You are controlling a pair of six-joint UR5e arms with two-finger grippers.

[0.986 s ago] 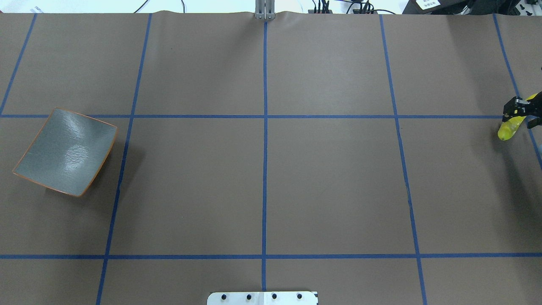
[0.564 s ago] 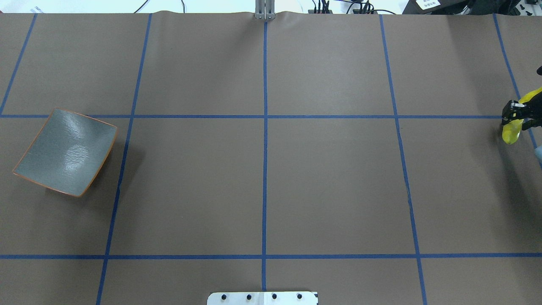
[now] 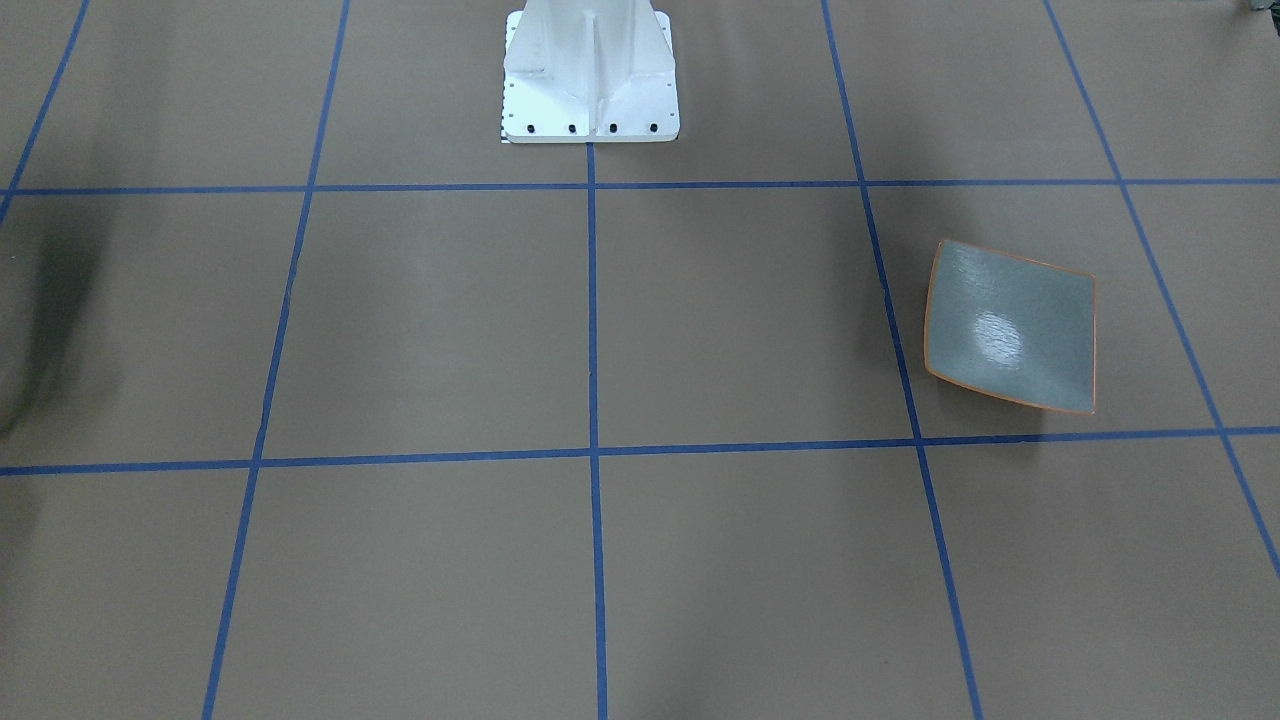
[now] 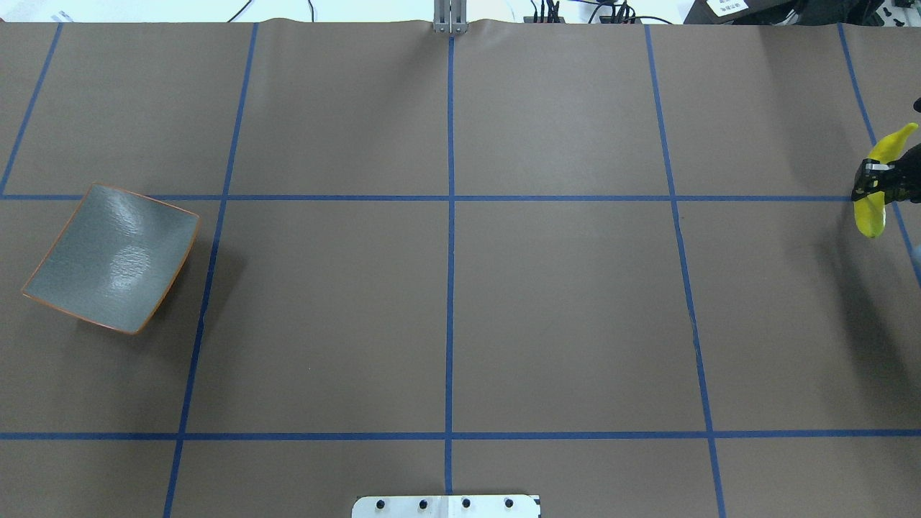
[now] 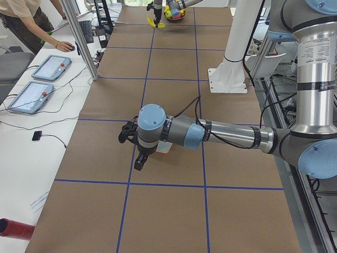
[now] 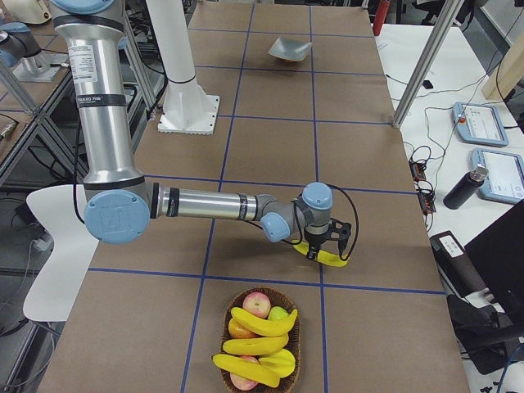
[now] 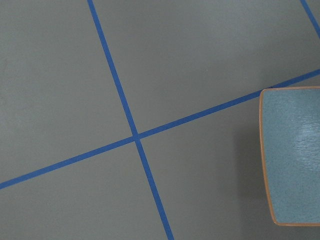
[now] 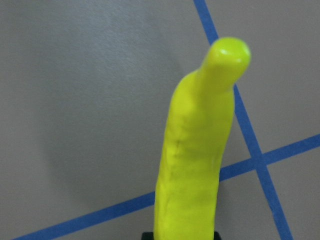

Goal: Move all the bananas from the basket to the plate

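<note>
My right gripper (image 4: 873,183) is shut on one banana (image 4: 868,216) and holds it above the table at the far right edge; the right wrist view is filled by that banana (image 8: 195,165). In the exterior right view, the basket (image 6: 227,332) behind the gripper holds four more bananas (image 6: 262,322) among apples. The plate (image 4: 111,259) sits bare at the table's far left; the left wrist view shows its edge (image 7: 295,160). My left gripper (image 5: 138,162) hovers beside the plate and shows only in the exterior left view, where it is open.
The white robot base (image 3: 590,75) stands at the table's middle edge. Blue tape lines grid the brown table cover. A person (image 5: 21,21) stands by a side desk with tablets (image 5: 50,67). A metal pole (image 6: 422,65) rises at the operators' side.
The held banana has swung more upright in the overhead view, its far tip now showing above the right gripper, which shifted slightly toward the table's far side. The plate has not moved.
</note>
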